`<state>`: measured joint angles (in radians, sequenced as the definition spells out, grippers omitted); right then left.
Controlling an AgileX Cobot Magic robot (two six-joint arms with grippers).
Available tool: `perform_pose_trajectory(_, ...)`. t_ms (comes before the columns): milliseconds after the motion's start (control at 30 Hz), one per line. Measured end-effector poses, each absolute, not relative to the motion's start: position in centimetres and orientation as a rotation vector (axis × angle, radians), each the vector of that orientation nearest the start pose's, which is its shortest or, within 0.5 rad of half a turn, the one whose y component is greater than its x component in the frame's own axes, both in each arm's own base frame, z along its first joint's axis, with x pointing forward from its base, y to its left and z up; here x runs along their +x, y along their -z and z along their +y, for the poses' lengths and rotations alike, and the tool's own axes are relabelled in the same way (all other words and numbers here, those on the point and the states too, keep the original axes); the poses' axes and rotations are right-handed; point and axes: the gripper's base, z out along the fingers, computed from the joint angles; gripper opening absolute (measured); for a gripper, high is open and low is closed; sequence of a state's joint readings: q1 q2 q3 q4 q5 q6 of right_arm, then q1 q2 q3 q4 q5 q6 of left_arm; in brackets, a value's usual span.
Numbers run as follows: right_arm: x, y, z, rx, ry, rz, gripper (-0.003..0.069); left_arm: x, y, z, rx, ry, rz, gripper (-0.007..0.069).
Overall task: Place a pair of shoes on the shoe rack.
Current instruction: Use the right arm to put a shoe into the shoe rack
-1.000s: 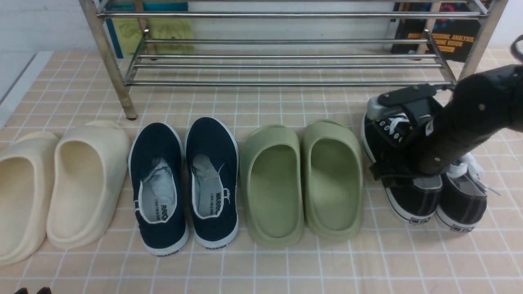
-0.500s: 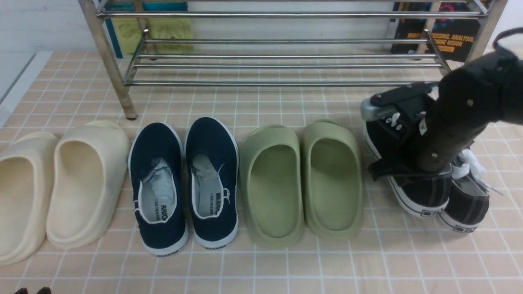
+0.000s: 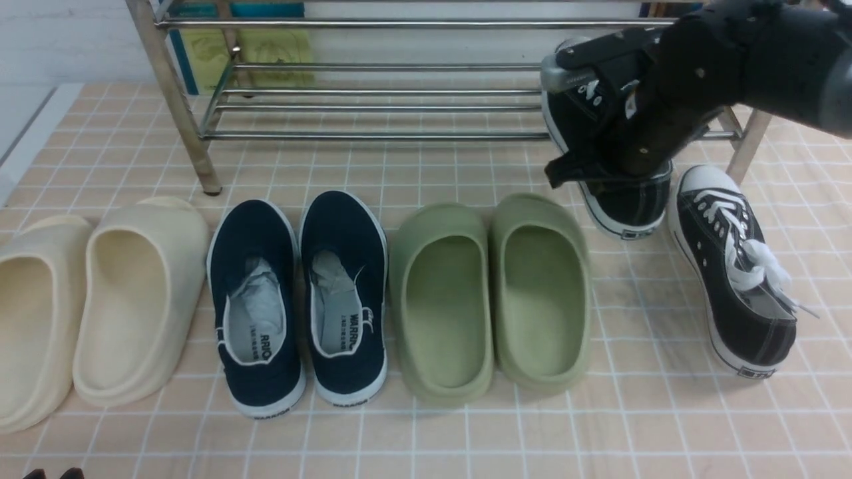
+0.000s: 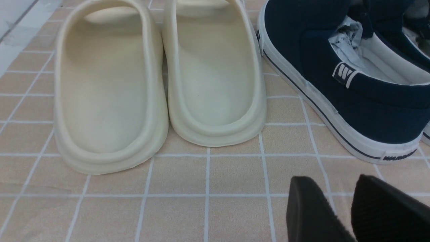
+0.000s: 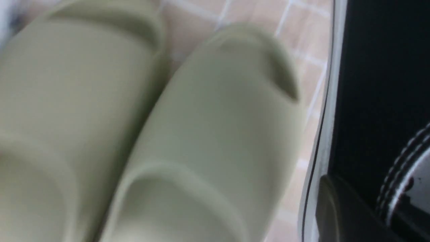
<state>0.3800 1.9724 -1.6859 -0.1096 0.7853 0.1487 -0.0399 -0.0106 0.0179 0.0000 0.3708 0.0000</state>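
R tool (image 3: 586, 120) clenched across the first black sneaker (image 3: 629, 203), one finger inside its opening, the other outside its side wall. Change vs half a sec ago: then the shoe was barely clear of the bench, tight beside its mate. Now it is carried up and fwd, hanging in front of the right end of the shoe rack (image 3: 373, 135) at about lower-shelf height, heel tipped down toward camera. R wrist view is blurred, so prob. mid-motion.

The second sneaker (image 3: 732, 279) is now fully exposed. It sits flat on the bench (image 3: 426, 426), toe near the rack's right leg, apart from the green slides (image 3: 489, 293).

L tool (image 4: 339, 215) is low near the cream slides (image 4: 161, 84) and empty. Clear gap at the tips; not closed.

Meaning: pick is done and transfer is under way. Nothing is on the rack yet, and one shoe is still to fetch.
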Motion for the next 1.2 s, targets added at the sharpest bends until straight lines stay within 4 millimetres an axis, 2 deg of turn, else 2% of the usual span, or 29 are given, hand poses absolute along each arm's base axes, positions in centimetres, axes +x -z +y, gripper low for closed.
perform_pose_trajectory(33, 41.9, -26.0, 15.8, -0.361, -0.073, 2.535, 0.0020, 5.3, -17.4, -0.2, 0.037, 0.028, 1.861, 0.0240)
perform_pose_trajectory(67, 44.2, -25.5, 15.6, -0.327, -0.065, 2.529, 0.0020, 5.3, -17.4, -0.2, 0.037, 0.028, 1.861, 0.0240)
perform_pose_trajectory(100, 44.4, -25.8, 15.5, -0.323, -0.065, 2.521, 0.0020, 5.3, -17.4, -0.2, 0.037, 0.028, 1.861, 0.0240)
perform_pose_trajectory(200, 47.6, -25.4, 15.1, -0.340, -0.036, 2.513, 0.0022, 5.3, -17.4, -0.2, 0.037, 0.028, 1.861, 0.0240)
perform_pose_trajectory(300, 49.1, -25.6, 15.4, -0.407, -0.016, 2.498, 0.0022, 5.2, -17.4, -0.2, 0.037, 0.028, 1.862, 0.0240)
perform_pose_trajectory(533, 50.2, -25.4, 15.9, -0.475, -0.004, 2.490, 0.0034, 5.2, -17.4, -0.2, 0.037, 0.028, 1.862, 0.0240)
perform_pose_trajectory(600, 50.3, -25.4, 16.0, -0.459, -0.021, 2.482, 0.0076, 5.2, -17.4, -0.2, 0.037, 0.028, 1.862, 0.0240)
perform_pose_trajectory(700, 50.5, -25.8, 16.2, -0.428, -0.061, 2.443, 0.0192, 5.2, -17.4, -0.2, 0.037, 0.028, 1.862, 0.0240)
perform_pose_trajectory(800, 50.2, -26.4, 16.4, -0.410, -0.107, 2.434, 0.0318, 5.2, -17.4, -0.2, 0.037, 0.028, 1.862, 0.0240)
perform_pose_trajectory(833, 49.9, -26.8, 16.4, -0.405, -0.126, 2.432, 0.0372, 5.2, -17.4, -0.2, 0.037, 0.028, 1.862, 0.0240)
perform_pose_trajectory(933, 48.8, -28.8, 16.2, -0.391, -0.162, 2.417, 0.0467, 5.2, -17.4, -0.2, 0.037, 0.028, 1.862, 0.0240)
perform_pose_trajectory(1033, 46.6, -32.5, 15.5, -0.388, -0.163, 2.379, 0.0512, 5.2, -17.4, -0.2, 0.037, 0.028, 1.862, 0.0240)
perform_pose_trajectory(1133, 44.0, -35.7, 14.1, -0.386, -0.103, 2.360, 0.0517, 5.2, -17.4, -0.2, 0.037, 0.028, 1.862, 0.0240)
perform_pose_trajectory(1167, 43.5, -36.2, 13.8, -0.385, -0.098, 2.357, 0.0517, 5.2, -17.4, -0.2, 0.037, 0.028, 1.862, 0.0240)
perform_pose_trajectory(1200, 42.0, -37.5, 12.7, -0.335, -0.088, 2.356, 0.0515, 5.2, -17.4, -0.2, 0.037, 0.028, 1.862, 0.0240)
